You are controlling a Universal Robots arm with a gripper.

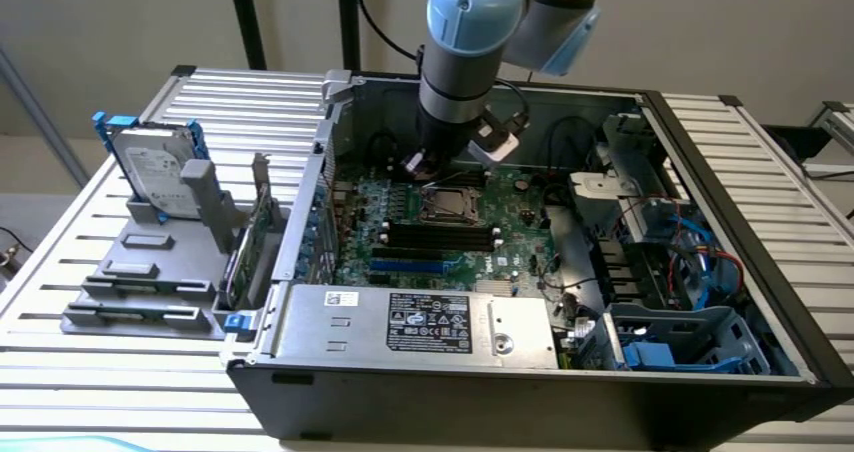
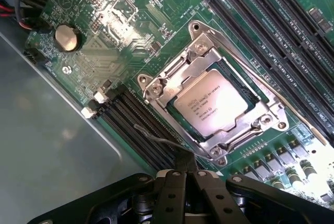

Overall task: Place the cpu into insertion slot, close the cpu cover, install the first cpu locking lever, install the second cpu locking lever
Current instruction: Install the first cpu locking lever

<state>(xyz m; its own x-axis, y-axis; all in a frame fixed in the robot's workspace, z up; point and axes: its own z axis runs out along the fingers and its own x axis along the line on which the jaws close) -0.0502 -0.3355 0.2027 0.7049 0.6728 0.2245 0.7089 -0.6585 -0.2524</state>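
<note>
- One locking lever (image 2: pixel 154 137), a thin wire rod, juts out over the memory slots (image 2: pixel 128 112). It looks not yet latched.
- The gripper (image 2: pixel 186 165) has its fingers pressed together, with the tips right at that rod. I cannot tell whether they pinch it or only push it.
- The cpu (image 2: pixel 211 108) is seated with its silver face up, so placing looks done.
- The cover (image 2: pixel 156 89) lies flat around the cpu, closed.
- The other lever (image 2: pixel 292 112) slants up, its free end out past the cover's corner. It is not hooked.

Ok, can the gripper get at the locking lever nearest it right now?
Probably yes: the shut gripper hangs right beside that lever with nothing between them, and the cpu cover lies flat, clear of it.
</note>
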